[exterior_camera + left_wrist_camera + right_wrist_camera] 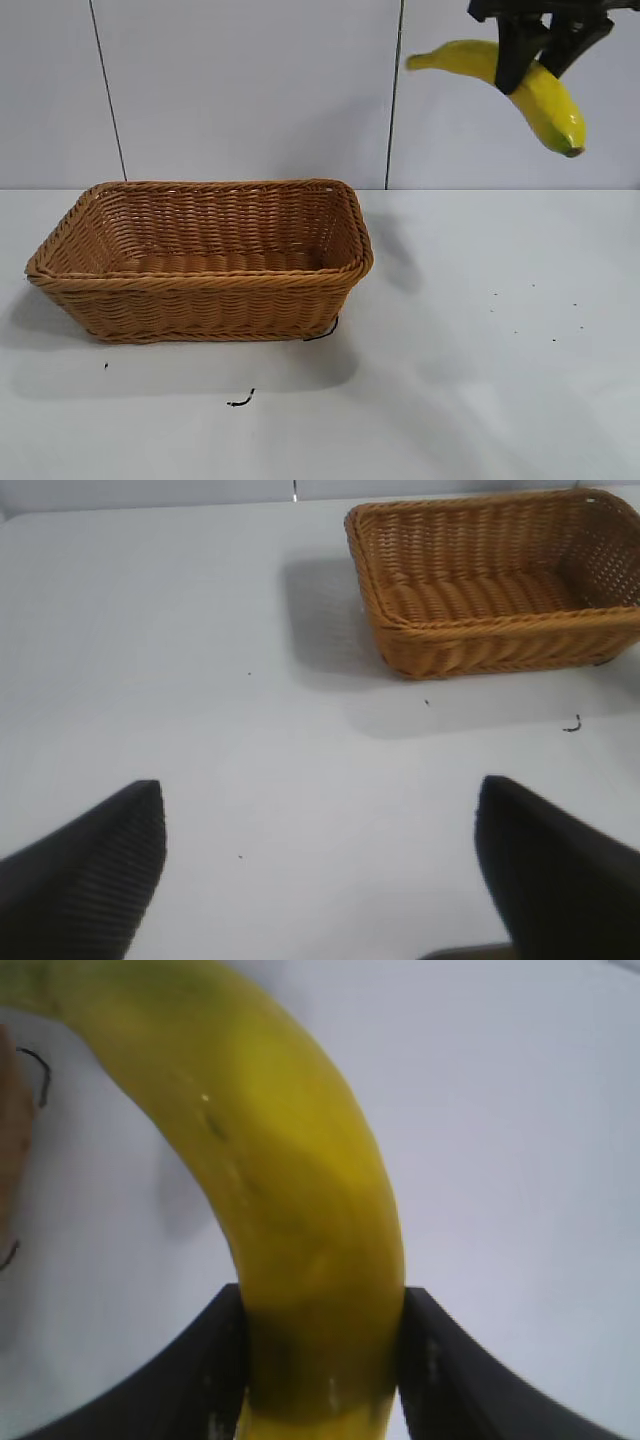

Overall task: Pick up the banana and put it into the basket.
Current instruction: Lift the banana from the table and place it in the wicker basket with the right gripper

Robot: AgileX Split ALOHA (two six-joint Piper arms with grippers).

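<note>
My right gripper point(533, 55) is up high, squeezing the banana point(520, 90) tight between its two black fingers point(210, 1360). The banana hangs in the air, far above the table point(480, 380) and off to the right of the basket point(205, 260). It is not over the basket yet. My fingers hold it near the middle, with the stem end pointing toward the basket side and the brownish tip hanging lower on the other side.

Here is what could go wrong. The banana is smooth and curved, so I think it could slip or swing in my grip if I move too fast. If I let go too soon, it would drop on the table next to the basket and miss. If I let it go from this high up, it might bounce out or get bruised. The banana is long, so if it comes down crosswise it could land on the braided rim and roll off. The basket looks light, so bumping it could push it away.

My left gripper point(320, 870) rests low over bare table, its fingers spread apart and holding nothing, with the basket well ahead of it.

Now I count. One banana. One basket, with nothing inside it. Two grippers. A few tiny dark specks point(240, 400) lie on the table.
</note>
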